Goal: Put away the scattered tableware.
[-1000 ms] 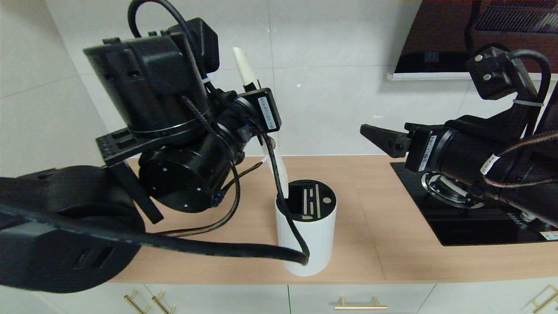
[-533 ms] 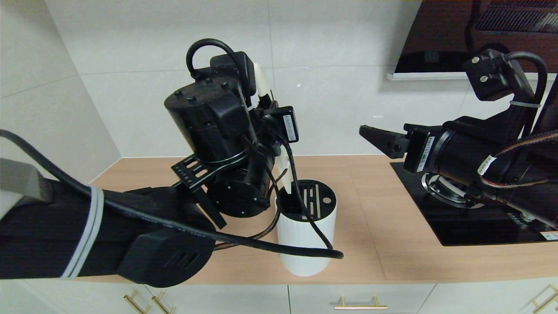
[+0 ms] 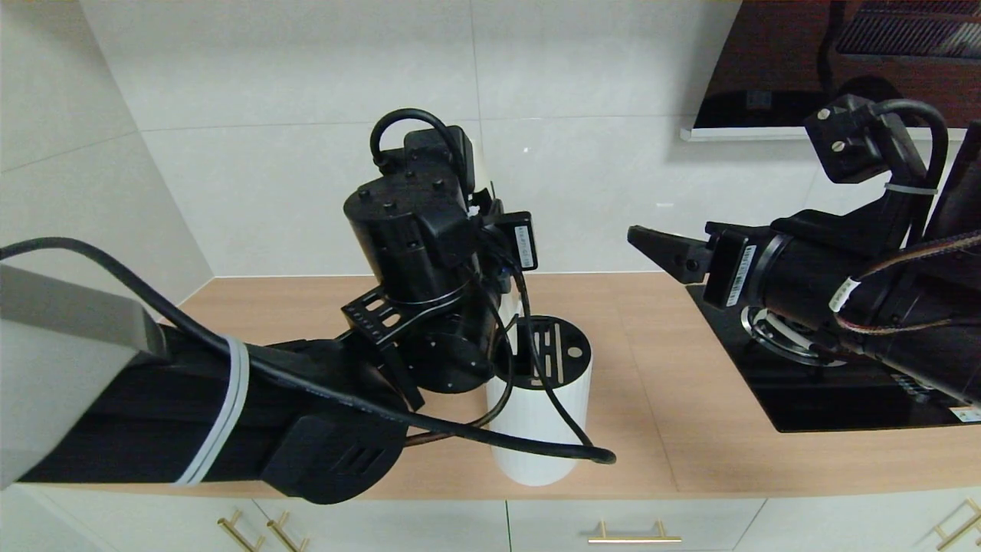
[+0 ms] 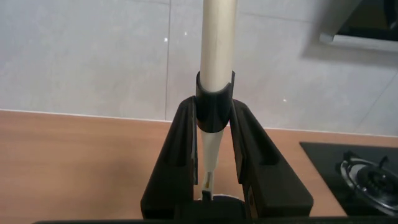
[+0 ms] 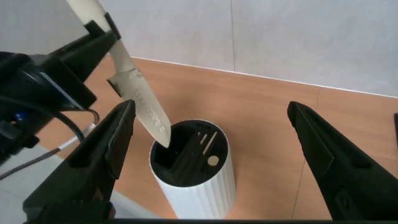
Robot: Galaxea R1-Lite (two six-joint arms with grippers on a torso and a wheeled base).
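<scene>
Knife: one, cream-white (image 5: 144, 104), with a pale rounded handle (image 4: 217, 43) and a blade of the same colour. It hangs tilted over the holder, handle up, blade slanting down. Its tip is at the mouth of the large opening in the holder's top.

Nearest, below the counter edge, are white cabinet fronts with four brass bar handles, one of them (image 3: 634, 537) under the holder. Above them runs a light wooden countertop (image 3: 674, 399).

One white ribbed cylindrical holder with a flat black top (image 3: 536, 418) stands upright near the counter's front edge. Its top has one large opening, several narrow slots and one round hole.

The left gripper (image 4: 214, 118) is above and to the left of the holder, its two black fingers clamped on the knife's handle just above the blade.

The right gripper (image 5: 210, 109) is raised off to the right of the holder and apart from it. Its two fingers are spread wide with nothing between them.

On the right of the counter is one black glass hob (image 3: 805, 399) with one round burner (image 4: 373, 177) showing. Behind everything is a white tiled wall (image 3: 306, 192).
</scene>
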